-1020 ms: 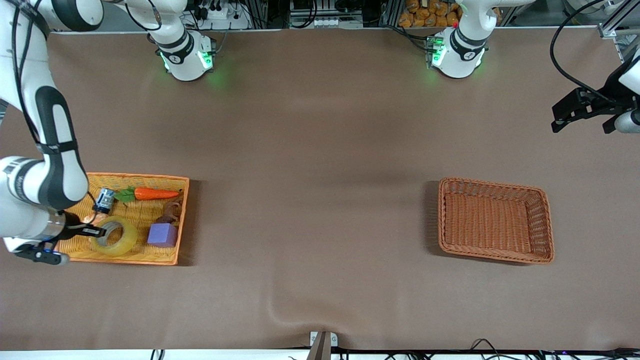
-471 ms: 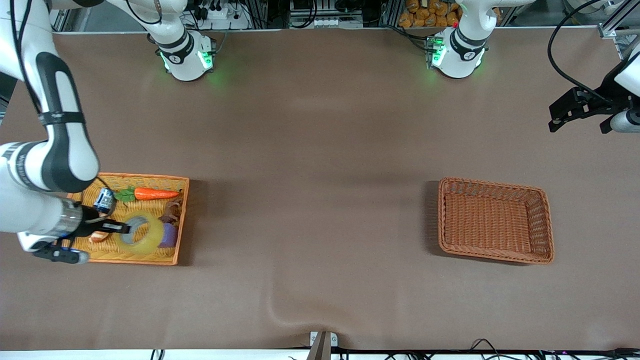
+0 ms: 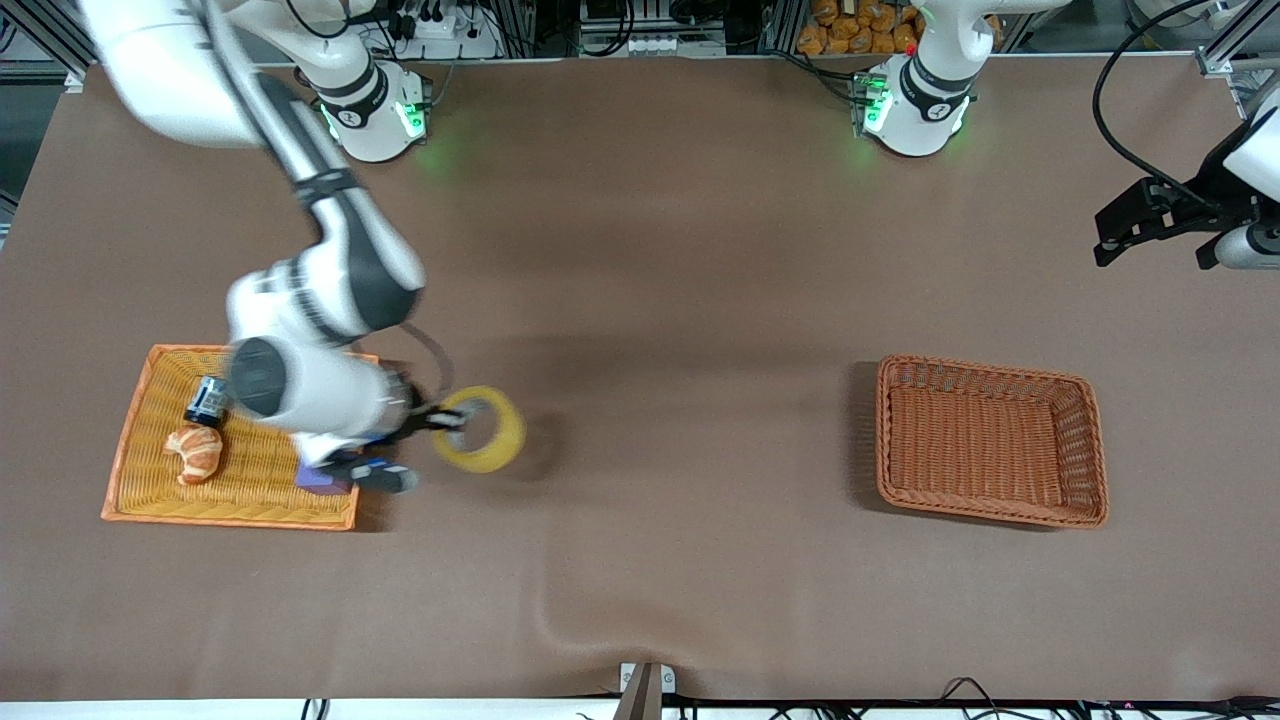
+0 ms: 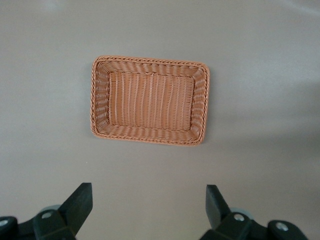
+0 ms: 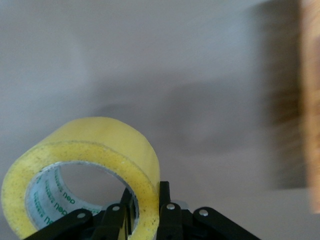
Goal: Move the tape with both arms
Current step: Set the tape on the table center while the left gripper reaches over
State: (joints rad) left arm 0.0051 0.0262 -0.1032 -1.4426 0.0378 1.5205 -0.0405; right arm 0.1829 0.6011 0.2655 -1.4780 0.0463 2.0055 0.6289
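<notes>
Right tool (image 3: 440,420) apparently pinching tape (image 3: 482,430) wall, above table (image 3: 660,300).

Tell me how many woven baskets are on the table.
2: a flat orange wicker tray toward the right arm's end, and an empty brown wicker basket toward the left arm's end.

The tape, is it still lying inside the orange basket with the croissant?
No, the tape hangs over bare table beside the orange basket, its wall pinched in the right gripper.
</notes>
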